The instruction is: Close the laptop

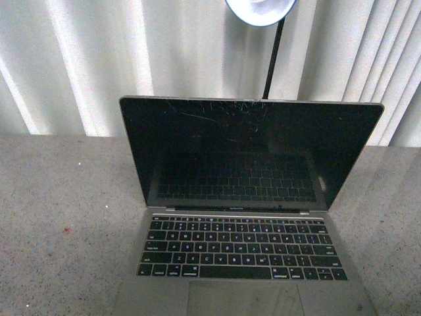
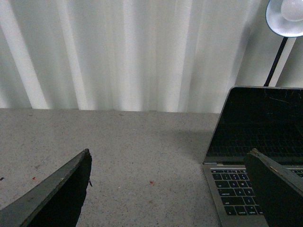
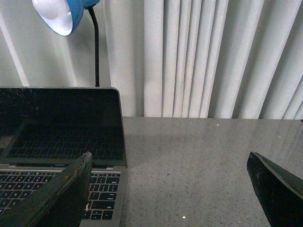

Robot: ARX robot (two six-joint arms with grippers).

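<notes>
The silver-grey laptop stands open on the grey speckled table, its scratched black screen upright and its black keyboard facing me. Neither gripper shows in the front view. In the left wrist view my left gripper is open and empty, over the table beside the laptop's left edge. In the right wrist view my right gripper is open and empty, over the table beside the laptop's right edge.
A blue desk lamp on a black gooseneck stands behind the laptop, also seen in the right wrist view. White pleated curtains close off the back. The table has a small red speck on its left.
</notes>
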